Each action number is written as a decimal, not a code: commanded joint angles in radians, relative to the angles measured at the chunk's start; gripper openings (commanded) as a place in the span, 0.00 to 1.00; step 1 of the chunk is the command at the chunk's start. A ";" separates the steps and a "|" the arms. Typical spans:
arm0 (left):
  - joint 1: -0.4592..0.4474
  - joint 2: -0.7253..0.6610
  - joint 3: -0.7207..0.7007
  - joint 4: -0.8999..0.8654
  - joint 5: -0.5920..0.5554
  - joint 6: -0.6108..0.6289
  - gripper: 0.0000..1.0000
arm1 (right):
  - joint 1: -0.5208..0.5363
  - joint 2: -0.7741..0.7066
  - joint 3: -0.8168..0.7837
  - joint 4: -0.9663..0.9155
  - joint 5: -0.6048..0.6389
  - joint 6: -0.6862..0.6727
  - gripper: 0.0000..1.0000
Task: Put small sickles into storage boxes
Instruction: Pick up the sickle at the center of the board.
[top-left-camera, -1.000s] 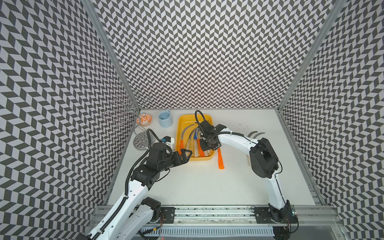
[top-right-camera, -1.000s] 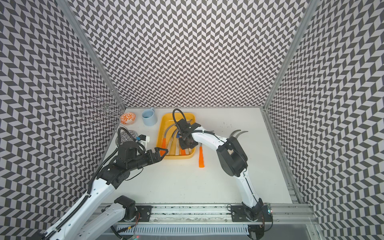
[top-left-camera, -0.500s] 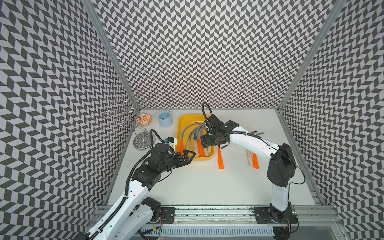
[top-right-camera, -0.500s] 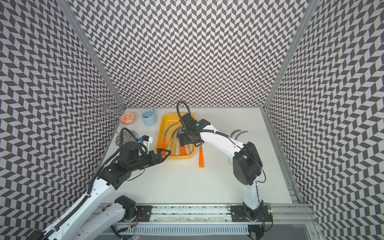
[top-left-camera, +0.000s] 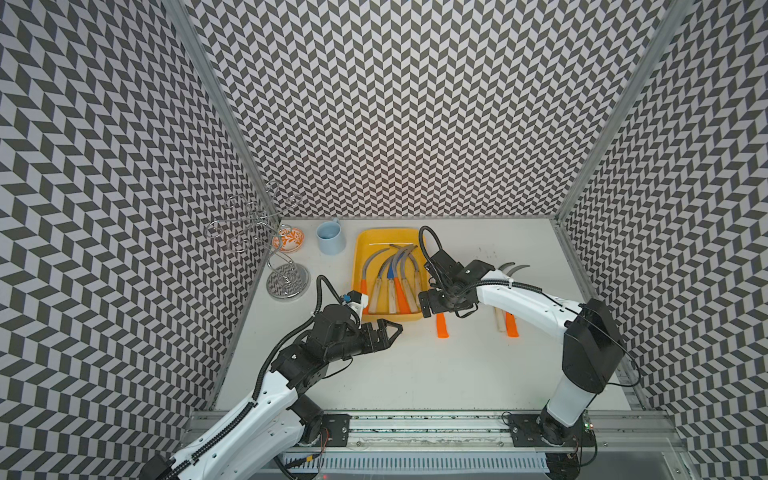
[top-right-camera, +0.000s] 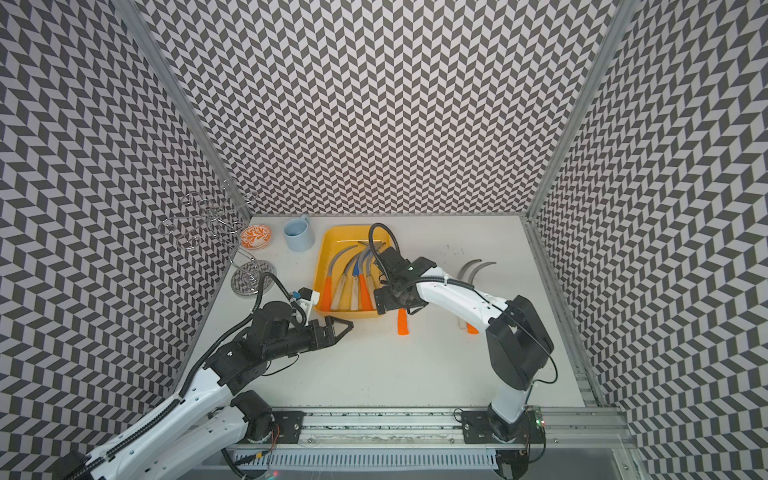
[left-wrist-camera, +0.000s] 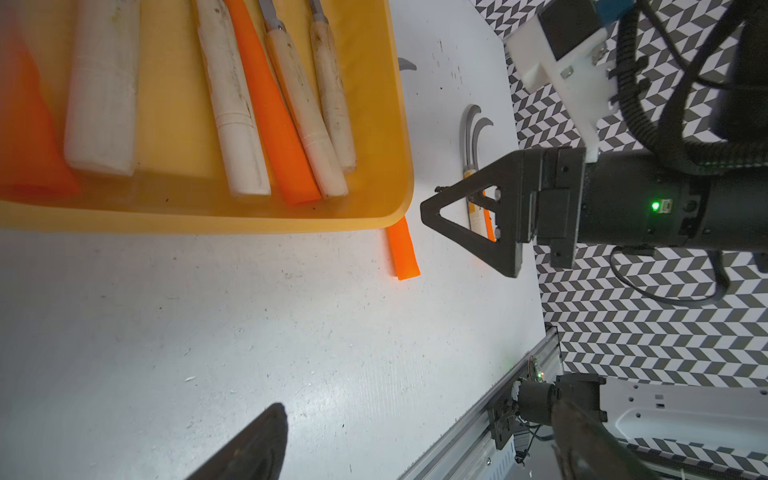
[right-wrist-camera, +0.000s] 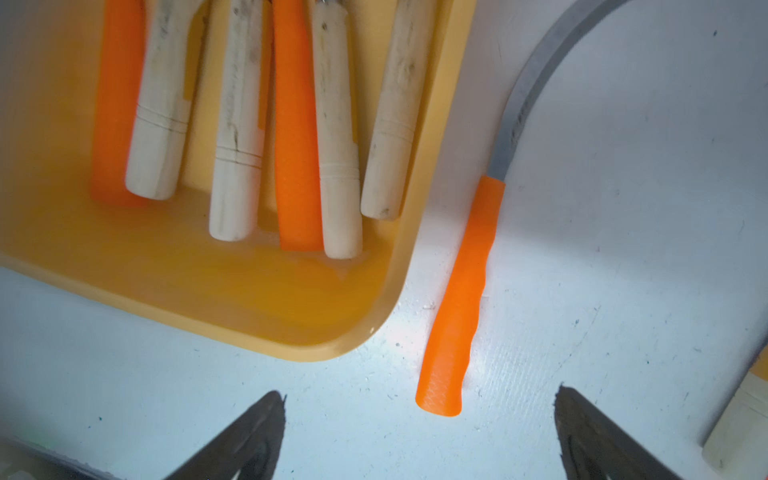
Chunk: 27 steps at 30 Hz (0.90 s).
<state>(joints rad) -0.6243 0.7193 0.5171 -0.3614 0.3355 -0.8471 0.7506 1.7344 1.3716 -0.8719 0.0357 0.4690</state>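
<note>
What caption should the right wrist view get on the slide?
Open right gripper over an orange-handled sickle lying on the white table beside the yellow tray, six sickle handles inside.

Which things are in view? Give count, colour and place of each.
tray: one, yellow, far middle of white table.
sickles in tray: six, two orange handles, four wooden.
loose sickles: three, two orange handles, one wooden, right of tray.
mug: one, light blue, left of tray.
bowl: one, orange-white, beside mug.
wire stand: one, silver, far-left corner.
left tool: one, black, open, at tray's near edge.
right tool: one, black, open, by tray's near right corner.
</note>
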 joint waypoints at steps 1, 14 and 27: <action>-0.017 -0.018 -0.015 0.044 -0.020 -0.014 1.00 | 0.001 -0.055 -0.046 0.063 -0.003 0.031 0.97; -0.035 -0.049 -0.078 0.053 -0.030 -0.006 1.00 | -0.002 -0.042 -0.217 0.199 -0.025 0.053 0.63; -0.035 -0.055 -0.080 0.048 -0.033 -0.015 1.00 | -0.040 0.047 -0.223 0.257 -0.019 0.036 0.43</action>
<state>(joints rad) -0.6544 0.6788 0.4416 -0.3344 0.3191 -0.8547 0.7177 1.7641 1.1522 -0.6613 0.0093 0.5125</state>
